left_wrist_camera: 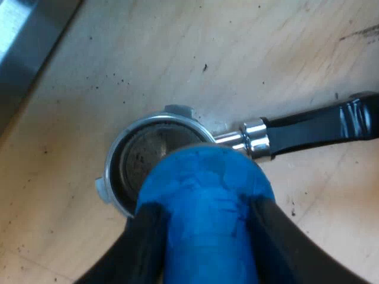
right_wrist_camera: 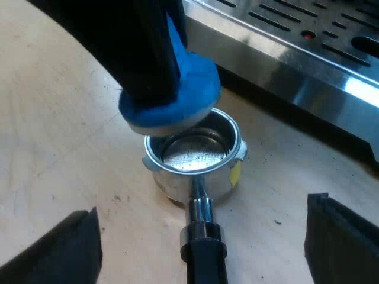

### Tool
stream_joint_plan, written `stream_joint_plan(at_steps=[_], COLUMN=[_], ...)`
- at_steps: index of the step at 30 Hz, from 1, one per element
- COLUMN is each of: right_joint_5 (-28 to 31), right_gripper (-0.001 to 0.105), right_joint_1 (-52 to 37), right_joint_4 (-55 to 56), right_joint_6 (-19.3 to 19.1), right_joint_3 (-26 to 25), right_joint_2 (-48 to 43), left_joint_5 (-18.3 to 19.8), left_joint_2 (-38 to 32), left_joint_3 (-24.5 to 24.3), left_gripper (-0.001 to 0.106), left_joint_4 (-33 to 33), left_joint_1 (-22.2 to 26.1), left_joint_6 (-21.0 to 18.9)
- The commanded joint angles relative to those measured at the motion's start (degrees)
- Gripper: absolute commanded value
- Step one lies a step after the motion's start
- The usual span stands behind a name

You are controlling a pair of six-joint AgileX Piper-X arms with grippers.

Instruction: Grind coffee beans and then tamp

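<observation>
My left gripper [left_wrist_camera: 204,216] is shut on the blue tamper [left_wrist_camera: 207,201], its black fingers [left_wrist_camera: 148,236] on either side of the grip. The tamper's flat base [right_wrist_camera: 172,115] hangs tilted just over the rim of the metal holder [right_wrist_camera: 195,157], partly covering the basket. The holder [left_wrist_camera: 127,160] rests on the wooden table, and its shiny perforated bottom shows. Its dark handle [right_wrist_camera: 204,260] points toward my right gripper [right_wrist_camera: 202,208], which is open, with its fingers [right_wrist_camera: 65,248] wide on both sides of the handle and not touching it.
The espresso machine's slotted steel drip tray [right_wrist_camera: 308,53] runs close behind the holder. A steel edge of the machine [left_wrist_camera: 29,41] borders the table. Dark coffee specks lie scattered on the wood [left_wrist_camera: 112,77] around the holder.
</observation>
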Motion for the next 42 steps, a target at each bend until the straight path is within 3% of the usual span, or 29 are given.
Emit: stream_joint_plan(at_steps=[1,22,33,42], right_joint_5=[0.4,0.4,0.4,0.4], right_gripper=[0.072,0.072,0.072,0.072], right_joint_1=[0.0,0.0,0.0,0.0], right_joint_4=[-0.4,-0.4,-0.4,-0.4], right_joint_6=[-0.1,-0.1,-0.1,-0.1], right_joint_3=[0.1,0.1,0.1,0.1], right_joint_2=[-0.2,-0.2,-0.2,-0.2], left_joint_5=[-1.3,-2.2,-2.8,-2.8], left_joint_2=[0.9,8.6,9.1,14.8], left_joint_3=[-0.4,-0.4,-0.4,-0.4], left_gripper=[0.0,0.0,0.0,0.0], left_joint_4=[-1.2,-4.7,-4.7,-2.3], left_joint_1=[-0.3,-0.3,-0.3,-0.3], left_joint_6=[0.3,1.3,1.3,1.3])
